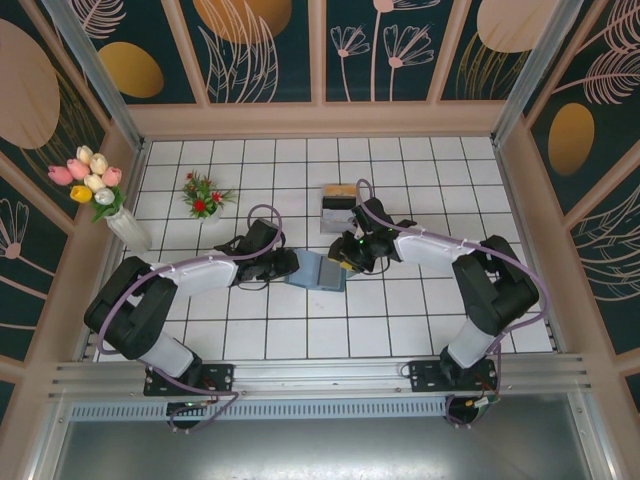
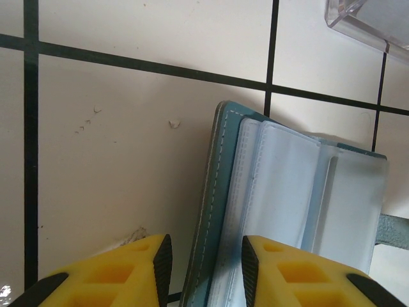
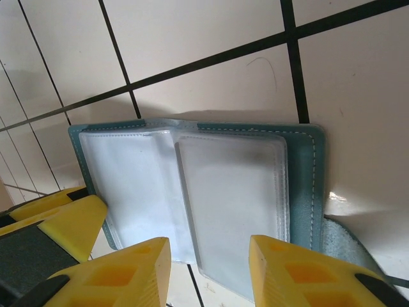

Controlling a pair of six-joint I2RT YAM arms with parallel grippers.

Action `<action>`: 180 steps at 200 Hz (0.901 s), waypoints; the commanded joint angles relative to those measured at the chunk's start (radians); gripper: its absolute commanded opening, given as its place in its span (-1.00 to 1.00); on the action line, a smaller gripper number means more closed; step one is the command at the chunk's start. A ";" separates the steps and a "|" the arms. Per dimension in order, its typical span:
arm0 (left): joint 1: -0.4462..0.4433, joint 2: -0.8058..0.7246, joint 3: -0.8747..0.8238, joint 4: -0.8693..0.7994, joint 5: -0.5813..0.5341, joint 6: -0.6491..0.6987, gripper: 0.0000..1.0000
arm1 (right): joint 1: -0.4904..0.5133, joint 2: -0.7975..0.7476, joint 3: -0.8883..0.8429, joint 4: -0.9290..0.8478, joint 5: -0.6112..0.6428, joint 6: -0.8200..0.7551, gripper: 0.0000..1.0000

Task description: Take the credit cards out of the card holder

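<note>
Card holder (image 3: 305, 185) lies spread open

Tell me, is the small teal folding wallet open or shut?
Open: the teal wallet lies spread, its clear plastic sleeves showing.

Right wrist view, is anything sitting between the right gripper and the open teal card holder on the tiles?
Nothing visible does. The right gripper hangs at the edge of the open dark teal folding card holder, jaws apart. Only its clear plastic sleeves cover the pale flat cards.
</note>
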 commanded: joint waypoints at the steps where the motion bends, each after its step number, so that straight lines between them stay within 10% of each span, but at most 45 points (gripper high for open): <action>1: -0.003 0.010 -0.003 0.017 0.013 0.010 -0.26 | 0.007 0.018 0.000 -0.006 -0.003 -0.014 -0.22; 180: -0.003 0.004 0.001 0.011 0.011 0.011 -0.26 | 0.014 0.063 0.004 0.001 -0.003 -0.040 -0.26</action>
